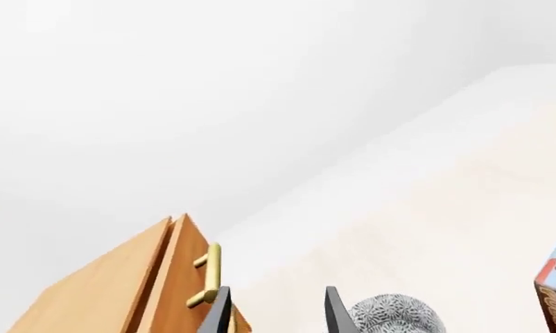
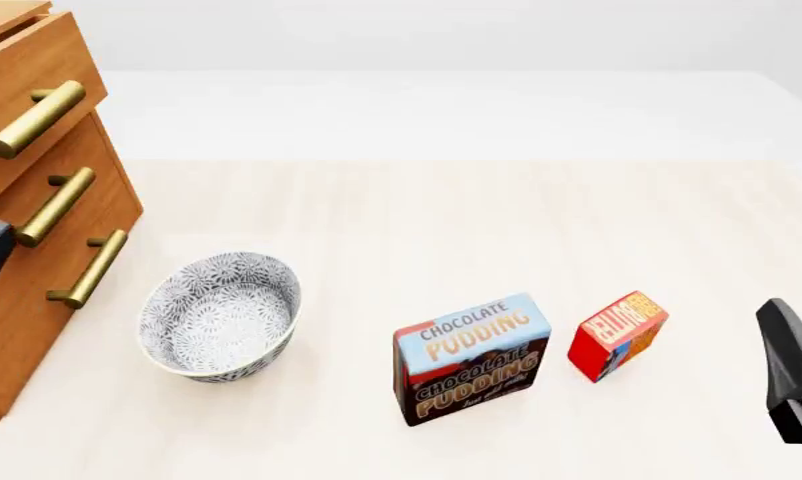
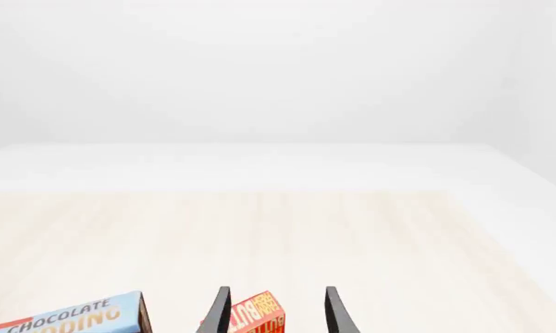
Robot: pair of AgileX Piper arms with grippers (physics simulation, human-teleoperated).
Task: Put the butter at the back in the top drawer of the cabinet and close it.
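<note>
The butter is a small red box with an orange panel, lying on the table right of the pudding box. In the right wrist view the butter shows in the gap between the fingers of my open right gripper, some way ahead and not touched. From the front, my right gripper hangs at the right edge, right of the butter. The brown cabinet stands at the far left, and its top drawer carries a brass handle. My left gripper is open and empty near the cabinet.
A patterned grey bowl sits just right of the cabinet, and the bowl also shows past the left fingers. The blue-and-brown Chocolate Pudding box stands between bowl and butter. Two lower drawers have like handles.
</note>
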